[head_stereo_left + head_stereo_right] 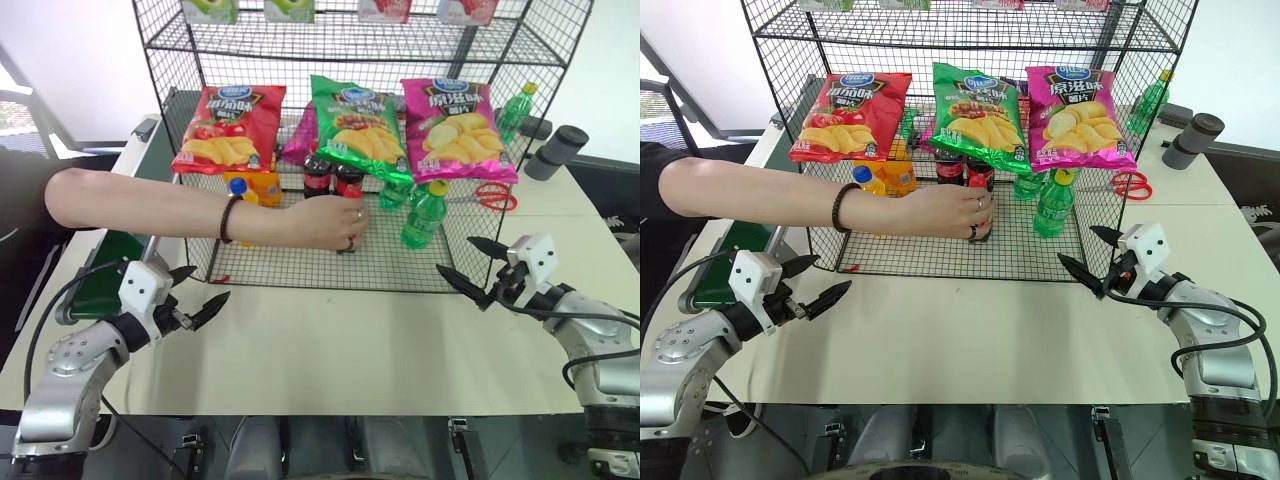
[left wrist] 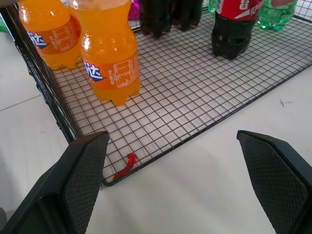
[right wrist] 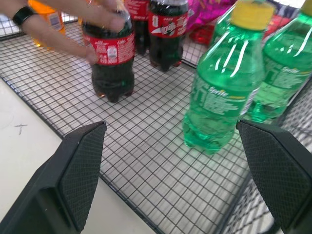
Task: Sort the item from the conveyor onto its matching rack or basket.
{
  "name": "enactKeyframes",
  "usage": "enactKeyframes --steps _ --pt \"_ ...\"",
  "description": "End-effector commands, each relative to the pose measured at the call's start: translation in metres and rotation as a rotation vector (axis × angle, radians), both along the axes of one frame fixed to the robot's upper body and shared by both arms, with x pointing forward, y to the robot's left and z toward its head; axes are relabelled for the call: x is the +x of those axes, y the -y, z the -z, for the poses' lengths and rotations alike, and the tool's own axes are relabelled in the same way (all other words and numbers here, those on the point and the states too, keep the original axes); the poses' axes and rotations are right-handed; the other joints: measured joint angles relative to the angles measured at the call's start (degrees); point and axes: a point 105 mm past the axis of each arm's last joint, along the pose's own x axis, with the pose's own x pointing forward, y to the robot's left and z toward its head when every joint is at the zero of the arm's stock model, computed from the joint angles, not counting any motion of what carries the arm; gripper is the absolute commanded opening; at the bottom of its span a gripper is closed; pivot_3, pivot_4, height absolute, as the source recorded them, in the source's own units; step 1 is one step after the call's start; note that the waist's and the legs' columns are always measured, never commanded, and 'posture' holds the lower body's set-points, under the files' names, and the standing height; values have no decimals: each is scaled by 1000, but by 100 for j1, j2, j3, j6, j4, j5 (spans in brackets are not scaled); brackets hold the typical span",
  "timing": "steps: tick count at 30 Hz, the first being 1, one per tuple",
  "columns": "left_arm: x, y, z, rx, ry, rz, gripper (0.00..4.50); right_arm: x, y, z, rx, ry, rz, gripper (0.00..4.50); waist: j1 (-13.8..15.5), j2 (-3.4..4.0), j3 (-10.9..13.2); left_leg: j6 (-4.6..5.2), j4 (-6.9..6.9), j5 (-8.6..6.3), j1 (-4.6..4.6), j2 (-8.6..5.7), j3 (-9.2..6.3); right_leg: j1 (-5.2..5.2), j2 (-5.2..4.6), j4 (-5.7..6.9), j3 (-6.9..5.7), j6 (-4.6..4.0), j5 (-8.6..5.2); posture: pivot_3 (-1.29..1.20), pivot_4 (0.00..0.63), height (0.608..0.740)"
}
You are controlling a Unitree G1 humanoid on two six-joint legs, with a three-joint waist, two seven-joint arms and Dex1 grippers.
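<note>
Black wire mesh formed the rack point(image 1: 250, 262), and on its low grid floor stood the cola bottle point(image 3: 111, 58), upright, with a person's hand point(image 1: 325, 222) closed over its top. Two more cola bottles point(image 1: 332, 175) stood farther back, two orange-drink bottles point(image 2: 109, 58) to the left, green bottles point(image 3: 224, 83) to the right. Crisp bags point(image 1: 365, 125) hung across the front. Both grippers sat by the rack's front corners: left gripper point(image 1: 197, 295) and right gripper point(image 1: 470, 262), each with fingers spread wide and empty. Part of the conveyor point(image 1: 105, 262) showed at far left.

Both arms forward, left tool point(image 1: 196, 292) and right tool point(image 1: 462, 262) spread wide.
</note>
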Motion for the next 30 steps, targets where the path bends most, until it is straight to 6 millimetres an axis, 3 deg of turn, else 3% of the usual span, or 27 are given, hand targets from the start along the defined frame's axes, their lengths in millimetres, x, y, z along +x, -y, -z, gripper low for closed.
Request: enactKeyframes --steps 1,18,30 --pt "-2 -1 -13 -1 52 -4 4500 2 0 -10 7 37 5 4449 1 0 0 0 0 0 0 0 0 0 0 0 0 0 0 0 150 740" --pt "2 -6 -14 -36 42 -31 4500 3 -20 -23 69 160 55 4449 -3 1 0 0 0 0 0 1 -1 0 2 1 -1 0 0 0 150 740" --pt "5 -14 -20 -78 64 -106 4500 10 -36 -15 108 146 63 4449 -4 2 -1 0 0 0 0 1 -1 -1 1 1 -1 0 0 0 150 740"
